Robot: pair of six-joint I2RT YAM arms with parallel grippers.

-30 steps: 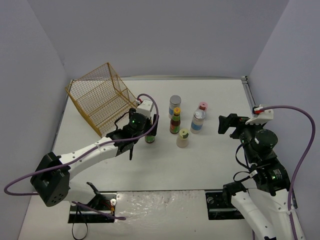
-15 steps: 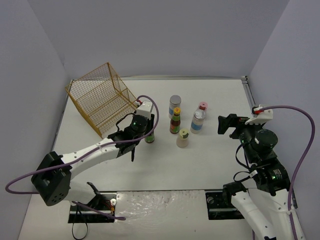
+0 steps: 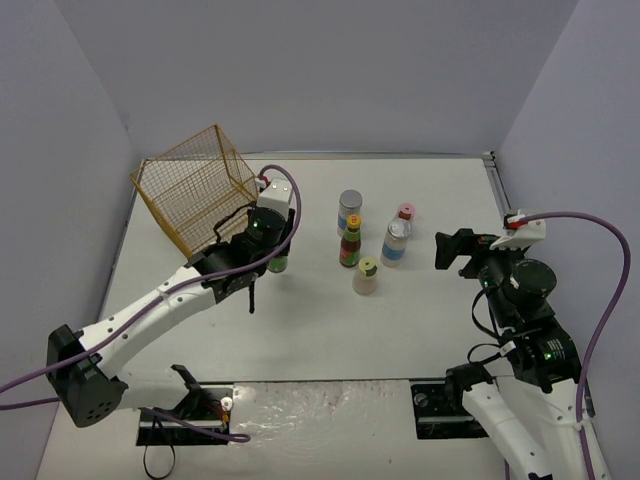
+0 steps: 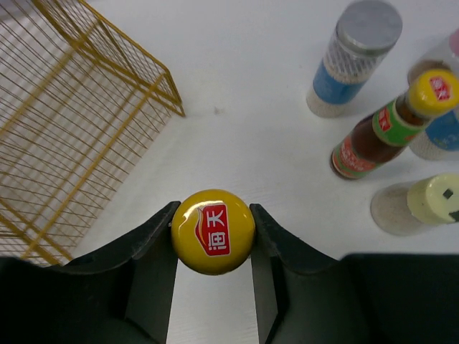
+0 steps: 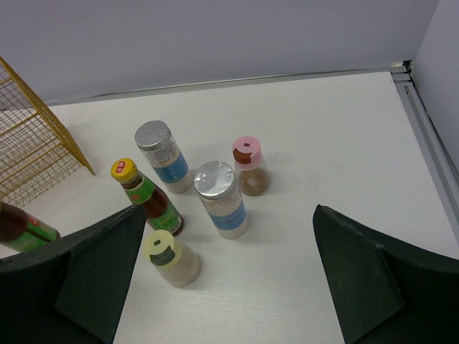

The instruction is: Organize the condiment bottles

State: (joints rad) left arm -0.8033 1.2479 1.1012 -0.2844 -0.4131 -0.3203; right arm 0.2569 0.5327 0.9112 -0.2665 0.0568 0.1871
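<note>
**While left gripper (image 4: pixel 212 211) holds one dark bottle (image 4: pixel 212 240), five others stand grouped**

As your left wrist view shows, the left gripper is closed onto the yellow cap of the dark bottle, with its jaws pressed against either side of the cap. Seen from above, this bottle is just beside the near right corner of the gold wire basket (image 3: pixel 195 195), which rests tilted at the far left of the worktop (image 3: pixel 400 330). Whether the bottle's base touches the worktop cannot be told.

Your right gripper (image 3: pixel 452 250) is on the right side of the worktop. Its jaws are spread wide with nothing between them, and it is apart from every bottle.

Five bottles stand upright around mid-worktop, well apart from the held one:

- **Far row:** the rear silver-lidded bottle (image 5: pixel 165 168), blue-labelled, on the left, and the pink-capped bottle (image 5: pixel 251 175) on the right.
- **Middle row:** the second dark bottle (image 5: pixel 154 204), with a yellow cap and red-green label, just beside the rear silver-lidded bottle. The front silver-lidded bottle (image 5: pixel 226 211), also blue-labelled, is just beside the pink-capped bottle.
- **Nearest the arms:** the green-capped bottle (image 5: pixel 176 265), pale in body, just beside the second dark bottle.

None of the five is inside the basket.
</note>
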